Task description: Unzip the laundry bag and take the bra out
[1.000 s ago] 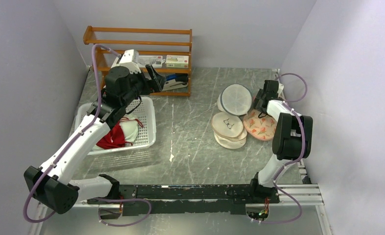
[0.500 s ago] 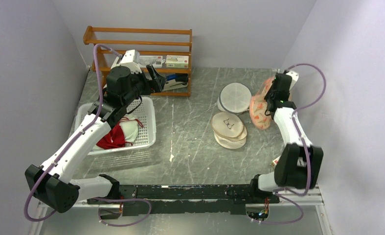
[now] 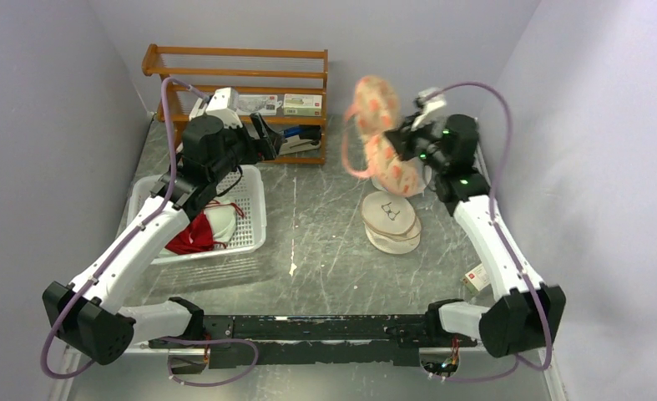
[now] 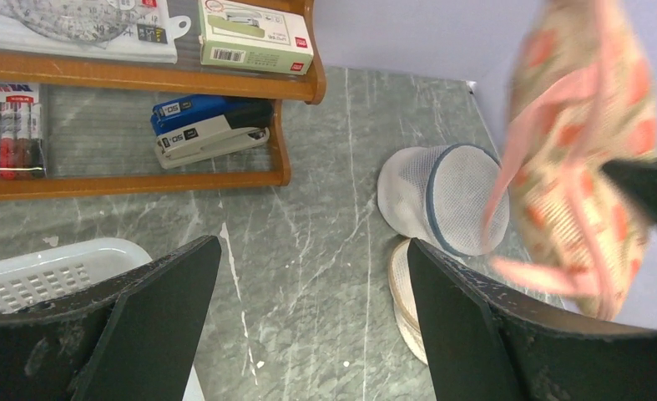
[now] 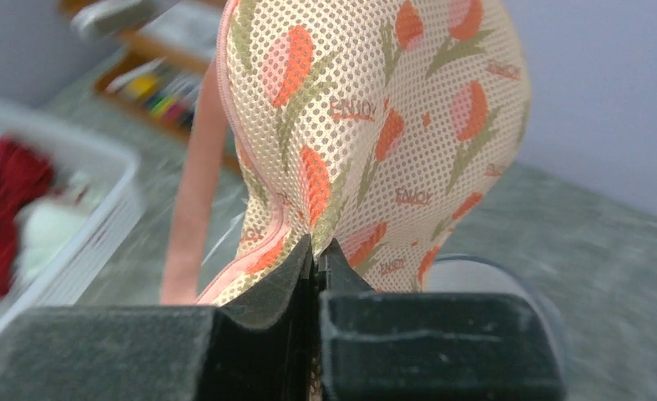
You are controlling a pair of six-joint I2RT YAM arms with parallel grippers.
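While the right gripper (image 5: pixel 316 251) pinches the laundry bag (image 3: pixel 381 134) by its edge, jaws pressed tight on the fabric, the bag hangs in the air above the round pouches (image 3: pixel 390 219). The left gripper (image 4: pixel 312 284) hovers with jaws spread wide, between the wooden shelf (image 3: pixel 235 63) and the white basket (image 3: pixel 245 225).

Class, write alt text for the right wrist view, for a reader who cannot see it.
The right gripper, shut, pinches the edge of the laundry bag, a mesh pouch with orange flower prints and pink trim, held above the table. Blurred at left: a white basket holding a dark red garment.
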